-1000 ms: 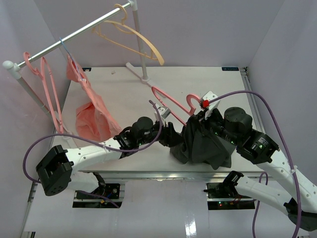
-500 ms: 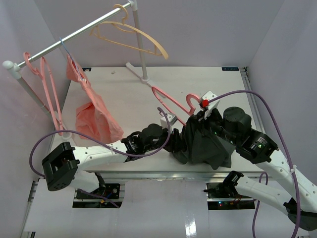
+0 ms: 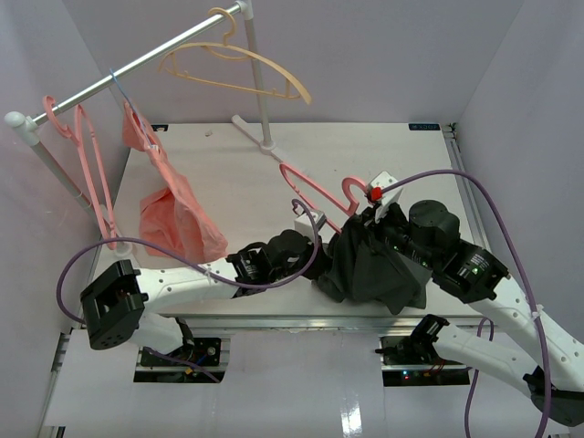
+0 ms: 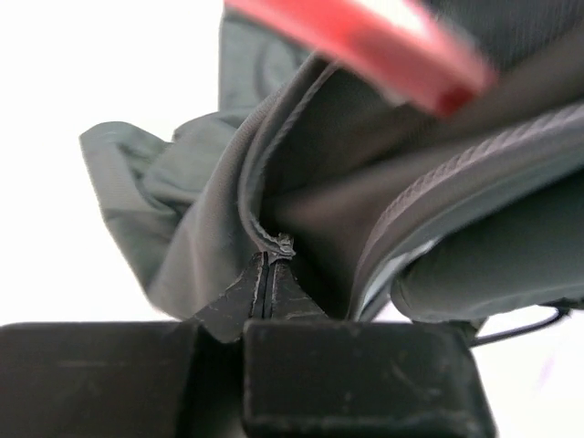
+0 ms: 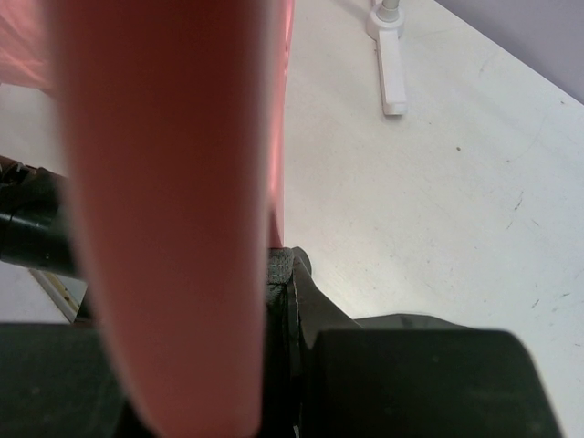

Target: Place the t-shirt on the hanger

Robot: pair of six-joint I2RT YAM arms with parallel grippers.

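Observation:
The dark t-shirt (image 3: 374,269) hangs bunched at the table's front, draped over one end of the salmon-pink hanger (image 3: 306,182), whose bare arm and hook stick out to the upper left. My left gripper (image 3: 321,263) is at the shirt's left edge. In the left wrist view it (image 4: 267,260) is shut on a folded hem of the t-shirt (image 4: 182,201), with the hanger (image 4: 365,36) blurred above. My right gripper (image 3: 370,219) holds the hanger near its hook. In the right wrist view the hanger (image 5: 173,182) fills the left, with shirt cloth (image 5: 278,269) pinched against one finger (image 5: 315,301).
A clothes rail (image 3: 137,64) crosses the back left, carrying a tan-yellow hanger (image 3: 246,68), pink hangers (image 3: 91,173) and a salmon-pink garment (image 3: 173,219). The rack's post and foot (image 3: 265,141) stand at the table's back middle. Purple walls enclose the table.
My left gripper has lowered at the t-shirt's left edge and closed on its hem. The tan-yellow hanger has swung a little. The right arm has held still.

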